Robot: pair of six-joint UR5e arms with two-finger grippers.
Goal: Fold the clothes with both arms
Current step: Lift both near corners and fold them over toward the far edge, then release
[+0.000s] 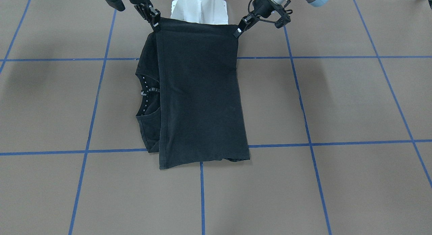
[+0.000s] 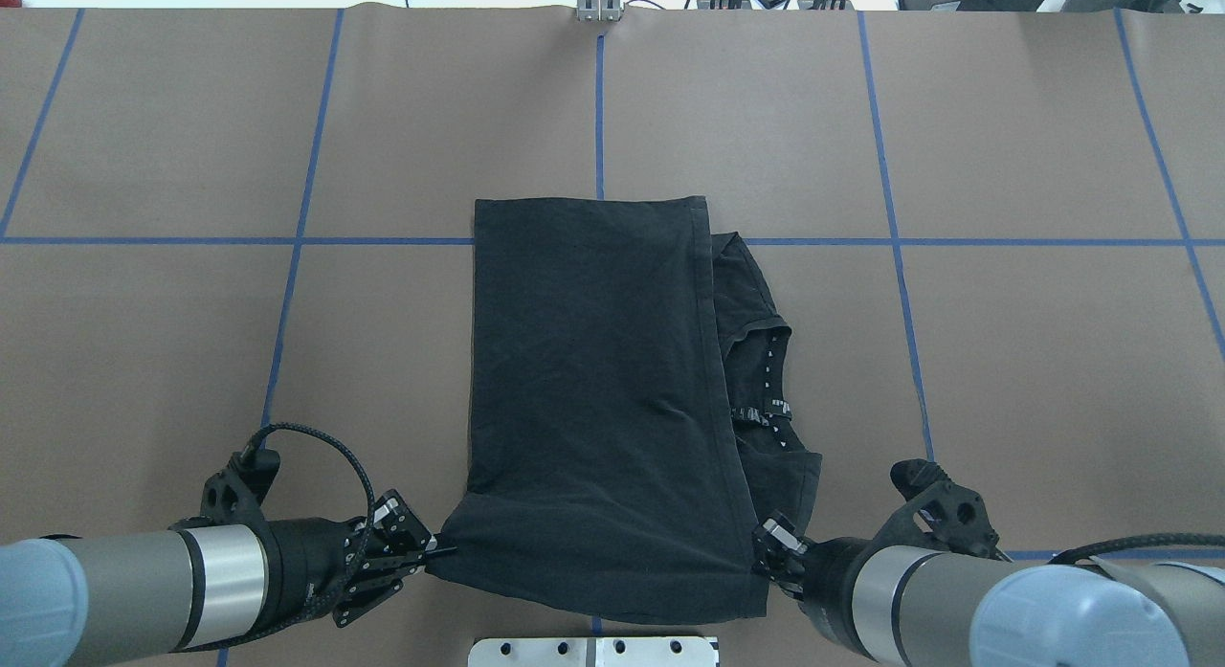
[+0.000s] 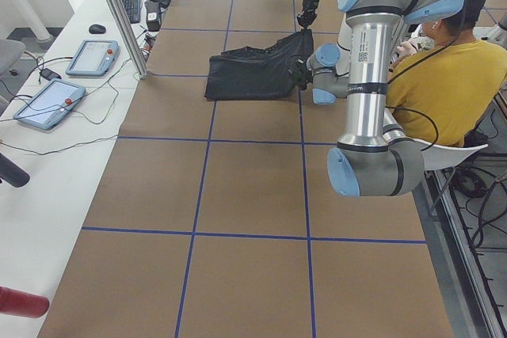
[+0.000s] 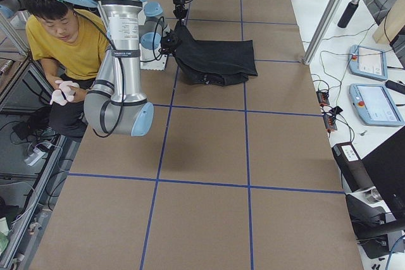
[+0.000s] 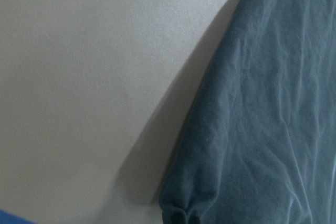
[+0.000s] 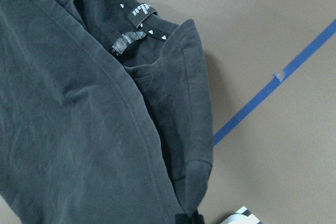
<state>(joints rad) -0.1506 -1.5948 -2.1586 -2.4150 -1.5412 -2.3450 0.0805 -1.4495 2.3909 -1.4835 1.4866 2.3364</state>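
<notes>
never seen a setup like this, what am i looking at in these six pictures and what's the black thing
It is a robot with two jointed arms at a brown table. One picture faces the robot from across the table. One looks down from behind it. Two look along the table from its ends, and two close-ups come from cameras on the wrists. The black thing is a T-shirt, folded over, with its neck showing at one side. The left arm and the right arm each pinch a near corner of it in their jaws, raised off the table. A person in yellow sits behind the robot.
</notes>
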